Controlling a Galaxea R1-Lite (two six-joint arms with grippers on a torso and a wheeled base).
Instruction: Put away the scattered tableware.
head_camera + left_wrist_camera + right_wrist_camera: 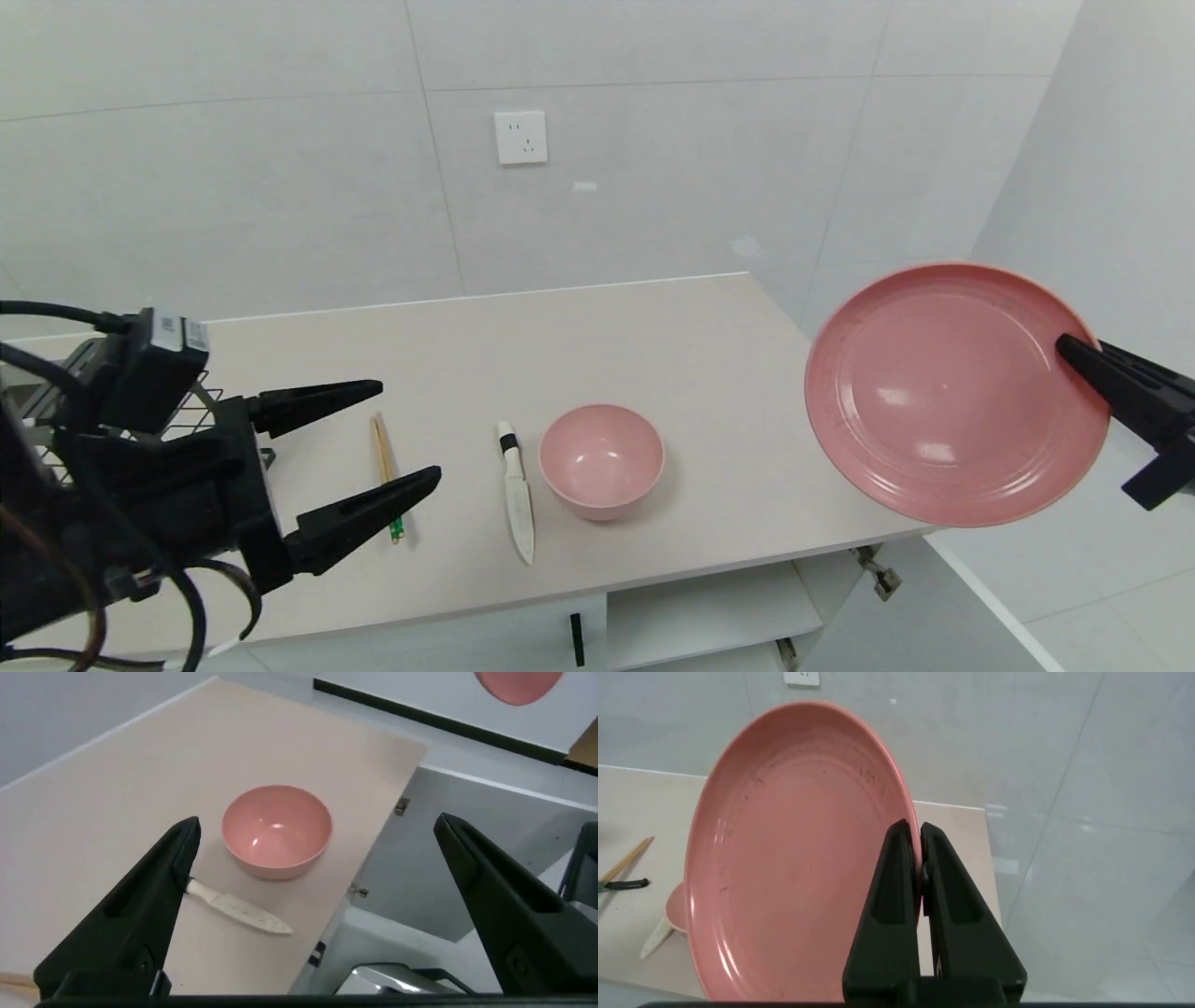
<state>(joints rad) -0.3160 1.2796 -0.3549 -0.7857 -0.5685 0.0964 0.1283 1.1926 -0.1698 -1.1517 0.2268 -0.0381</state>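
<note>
While the right gripper [1074, 350] pinched the plate's [943, 392] rim, the left gripper's [408, 430] fingers [317, 399] gaped empty — chopsticks [383, 455] showed between their tips, running up-frame.

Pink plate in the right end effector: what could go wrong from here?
The right end effector pinches the plate only at its rim, tilted, mostly past the counter edge: it could pivot or slip and fall.
The knife lies near the counter's front edge, beside the bowl: a nudge might push it off.
</note>
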